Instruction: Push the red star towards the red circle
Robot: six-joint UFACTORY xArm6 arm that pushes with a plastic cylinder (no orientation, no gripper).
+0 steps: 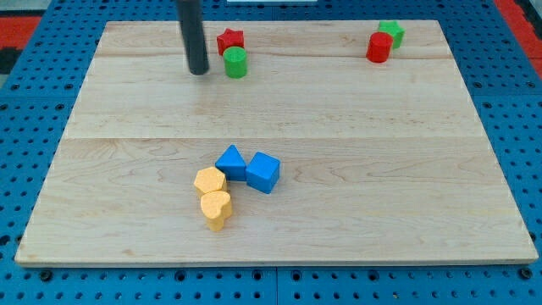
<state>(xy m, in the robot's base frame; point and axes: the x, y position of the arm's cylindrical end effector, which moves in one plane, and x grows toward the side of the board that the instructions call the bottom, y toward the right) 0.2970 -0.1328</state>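
The red star (229, 40) lies near the view's top, left of centre, touching a green cylinder (235, 62) just below it. The red circle, a red cylinder (378, 47), stands at the view's top right, touching a green star (391, 33) behind it. My tip (199, 71) is on the board a short way left of the green cylinder and down-left of the red star, touching neither.
Near the view's bottom centre sit a blue triangular block (230, 162), a blue cube (263, 172), a yellow hexagon (209, 181) and a yellow heart (216, 209), bunched together. The wooden board (423, 169) lies on a blue pegboard (25, 127).
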